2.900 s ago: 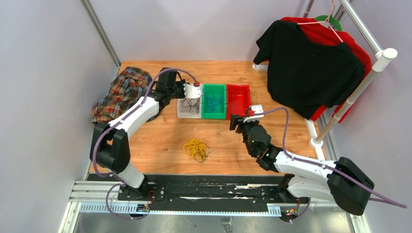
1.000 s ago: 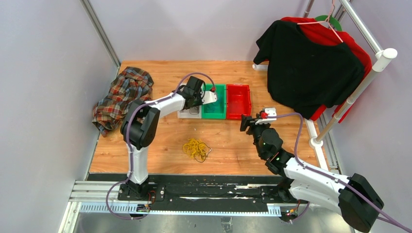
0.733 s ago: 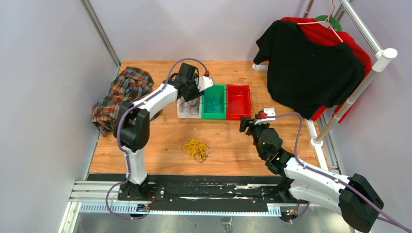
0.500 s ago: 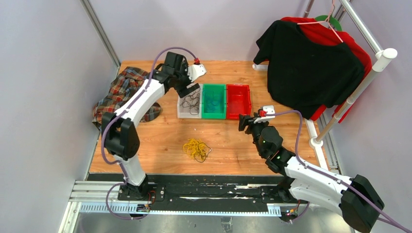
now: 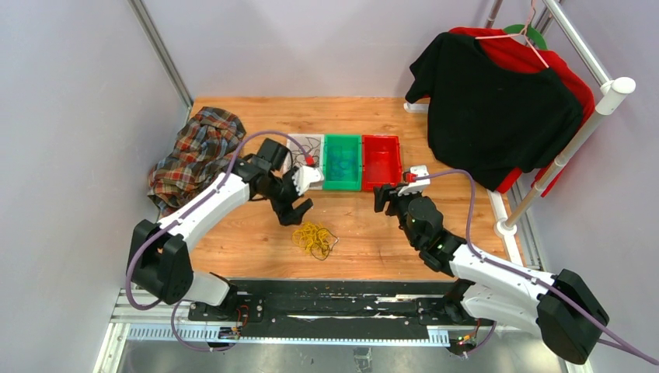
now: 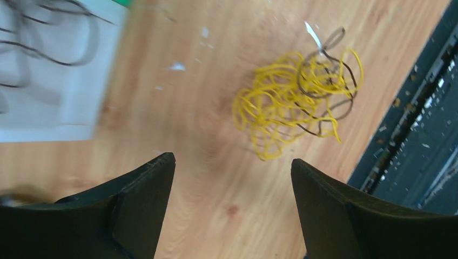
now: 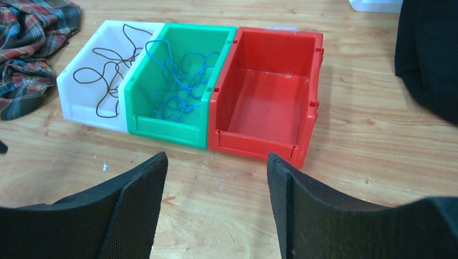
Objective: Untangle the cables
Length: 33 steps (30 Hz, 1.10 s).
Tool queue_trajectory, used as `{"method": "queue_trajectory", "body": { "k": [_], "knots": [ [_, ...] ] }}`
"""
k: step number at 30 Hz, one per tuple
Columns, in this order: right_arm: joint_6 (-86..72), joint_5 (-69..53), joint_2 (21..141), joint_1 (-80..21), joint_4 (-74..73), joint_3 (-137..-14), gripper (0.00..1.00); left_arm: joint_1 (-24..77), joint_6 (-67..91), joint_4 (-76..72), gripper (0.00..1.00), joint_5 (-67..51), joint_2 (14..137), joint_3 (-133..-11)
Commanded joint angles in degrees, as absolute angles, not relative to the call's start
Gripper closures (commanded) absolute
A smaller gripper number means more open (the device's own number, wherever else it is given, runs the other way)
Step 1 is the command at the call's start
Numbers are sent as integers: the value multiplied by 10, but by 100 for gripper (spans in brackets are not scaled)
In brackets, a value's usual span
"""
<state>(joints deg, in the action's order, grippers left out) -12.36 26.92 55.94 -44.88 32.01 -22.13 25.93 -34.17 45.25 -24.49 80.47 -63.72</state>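
Cables [image 6: 294, 108] lie as a yellow-and-dark knot on the wooden surface [image 5: 365, 233], just ahead of the left claw [image 6: 232, 167], which stands apart and empty. They look light, limp and springy, so pinching a single outer loop seems best. The right claw [image 7: 216, 162] is apart too.

1. Lettering, labels, brand marks, numerals, signs: none legible in any view.
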Motion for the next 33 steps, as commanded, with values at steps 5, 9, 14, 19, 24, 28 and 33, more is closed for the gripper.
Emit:
{"method": "queue_trajectory", "body": {
  "k": [5,9,14,19,24,28,33],
  "knots": [
    [-145,261,566,-444,317,-238,35,274,-332,401,31,-248,818,-540],
    [-154,231,574,-444,319,-240,37,290,-329,358,36,-234,834,-513],
    [-189,179,601,-458,321,-238,35,304,-309,328,49,-233,837,-512],
    [-221,82,684,-483,340,-244,28,304,-338,347,86,-199,815,-513],
    [-227,-51,789,-491,395,-268,26,304,-364,356,93,-173,775,-501],
    [-215,-135,835,-498,412,-291,26,304,-367,356,94,-154,772,-496],
    [-205,-177,856,-507,413,-298,26,304,-374,349,95,-132,770,-487]
  ]
}}
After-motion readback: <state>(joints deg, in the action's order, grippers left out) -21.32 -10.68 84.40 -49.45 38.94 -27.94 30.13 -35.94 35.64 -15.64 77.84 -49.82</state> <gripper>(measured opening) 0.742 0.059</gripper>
